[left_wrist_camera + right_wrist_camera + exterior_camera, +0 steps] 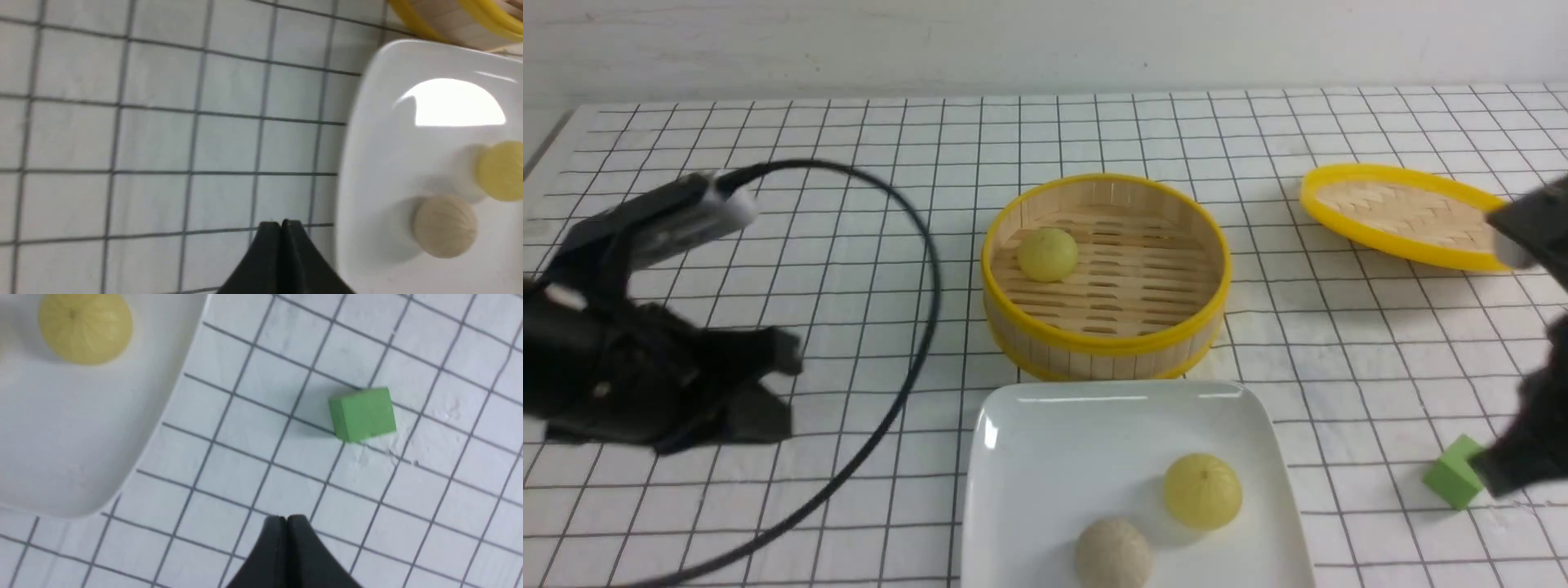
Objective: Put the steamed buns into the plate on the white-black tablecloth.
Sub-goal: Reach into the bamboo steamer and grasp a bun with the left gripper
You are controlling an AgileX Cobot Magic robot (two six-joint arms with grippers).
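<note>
One pale yellow-green bun (1047, 255) is seen inside the round steamer (1106, 278), at its left part, on the slatted base. A second yellow-green bun (1202, 492) is placed in the white plate (1045, 457), and a beige-grey bun (1113, 554) is placed there also, nearer to the camera and a little to the left. The plate is laid on the white-black tablecloth (866, 474), just in front of the steamer. The left hand (282, 224) is closed and nothing is gripped by it; it is held to the left of the plate. The right hand (288, 518) is closed also, and nothing is held in it. Near this hand, a green block (1455, 472) is seen on the cloth, to the right of the plate. The yellow-rimmed lid (1413, 214) is seen farther back, to the right of the steamer.
</note>
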